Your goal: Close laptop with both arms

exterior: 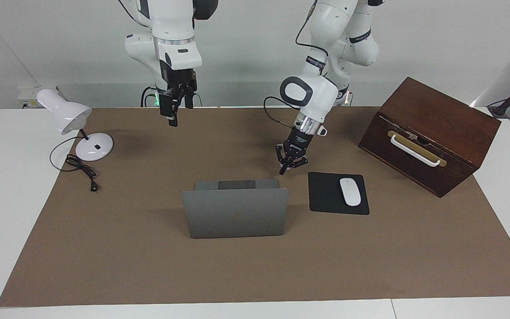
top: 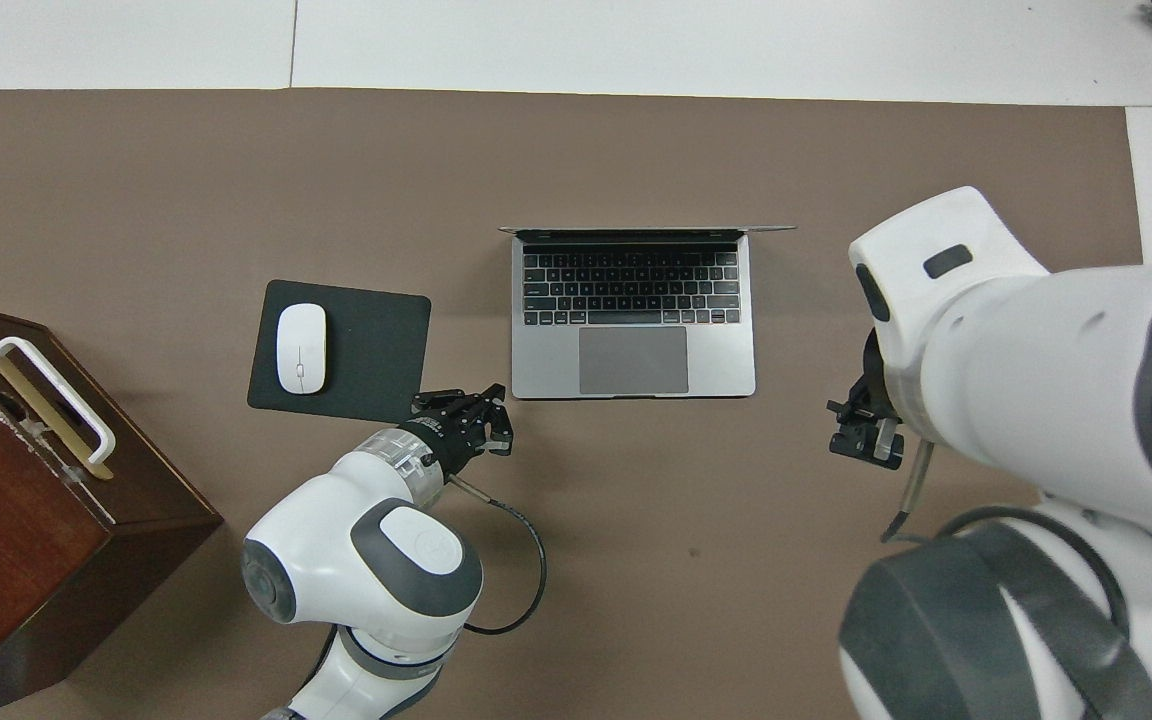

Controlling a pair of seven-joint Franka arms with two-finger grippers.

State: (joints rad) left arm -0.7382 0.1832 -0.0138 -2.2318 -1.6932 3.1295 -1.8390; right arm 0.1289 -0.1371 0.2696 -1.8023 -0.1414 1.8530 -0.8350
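Laptop [exterior: 236,212] screen hidden, lid outward

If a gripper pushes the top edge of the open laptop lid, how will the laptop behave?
The laptop lid stands upright on its hinge, so it would probably fold down stiffly. The flat base on the brown mat looks stable, though a hard push might slide it. No gripper touches it now.

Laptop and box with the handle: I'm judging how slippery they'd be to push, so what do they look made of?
Laptop: seemingly metal, matte silver-grey, with an even dull sheen. Box: apparently dark varnished wood, grain faintly visible, with a white handle on a brass-coloured plate.
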